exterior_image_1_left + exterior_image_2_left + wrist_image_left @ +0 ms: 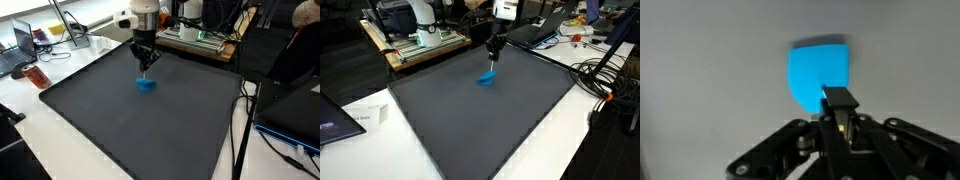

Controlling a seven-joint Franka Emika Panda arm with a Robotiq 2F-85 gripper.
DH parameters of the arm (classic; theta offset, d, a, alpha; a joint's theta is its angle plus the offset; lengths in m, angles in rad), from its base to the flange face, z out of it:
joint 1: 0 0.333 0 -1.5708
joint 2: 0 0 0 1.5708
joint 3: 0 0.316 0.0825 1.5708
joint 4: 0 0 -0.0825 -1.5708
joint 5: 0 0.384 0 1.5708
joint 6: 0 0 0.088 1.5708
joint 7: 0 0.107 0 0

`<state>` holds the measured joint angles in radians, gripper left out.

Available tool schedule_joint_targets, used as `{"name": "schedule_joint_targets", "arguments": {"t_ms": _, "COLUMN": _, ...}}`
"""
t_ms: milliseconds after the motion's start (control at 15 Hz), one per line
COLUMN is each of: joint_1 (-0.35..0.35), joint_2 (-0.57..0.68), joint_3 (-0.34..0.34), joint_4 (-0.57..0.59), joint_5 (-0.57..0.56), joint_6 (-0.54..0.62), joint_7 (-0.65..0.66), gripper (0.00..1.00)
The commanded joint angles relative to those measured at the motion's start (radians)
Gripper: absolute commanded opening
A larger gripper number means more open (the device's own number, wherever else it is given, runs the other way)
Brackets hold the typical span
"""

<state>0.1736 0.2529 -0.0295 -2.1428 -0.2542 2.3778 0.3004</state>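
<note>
A small bright blue cloth-like piece (147, 85) lies on the dark grey mat (120, 130) toward its far side, seen in both exterior views (487, 79). My gripper (147, 68) points straight down right above it, fingers together. In an exterior view a pale strip seems to rise from the piece to the fingertips of the gripper (493, 58). In the wrist view the blue piece (818, 72) fills the upper middle and its near edge runs in under the shut fingertips of the gripper (838, 100). The contact itself is hidden by the fingers.
The mat (470, 130) covers most of a white table. A framed machine (195, 38) stands behind it. A laptop (20, 45) and a red object (37, 77) sit off one corner. Cables (605, 80) trail past one edge, and a paper tag (365, 115) lies near another.
</note>
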Motion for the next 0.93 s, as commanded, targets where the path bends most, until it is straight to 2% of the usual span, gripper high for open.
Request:
{"name": "schedule_joint_targets", "arguments": {"t_ms": 0, "joint_1": -0.024, "joint_2": -0.056, "joint_3": 0.016, "joint_4": -0.042, "joint_5": 0.015, "joint_6": -0.029, "joint_7": -0.016, "gripper": 0.03}}
{"name": "schedule_joint_targets", "arguments": {"t_ms": 333, "joint_1": -0.032, "joint_2": -0.092, "joint_3": 0.016, "joint_4": -0.068, "joint_5": 0.009, "joint_6": -0.031, "joint_7": -0.011, "gripper": 0.03}}
{"name": "schedule_joint_targets", "arguments": {"t_ms": 867, "joint_1": -0.031, "joint_2": -0.157, "joint_3": 0.035, "joint_4": -0.080, "joint_5": 0.000, "joint_6": -0.116, "joint_7": -0.015, "gripper": 0.03}}
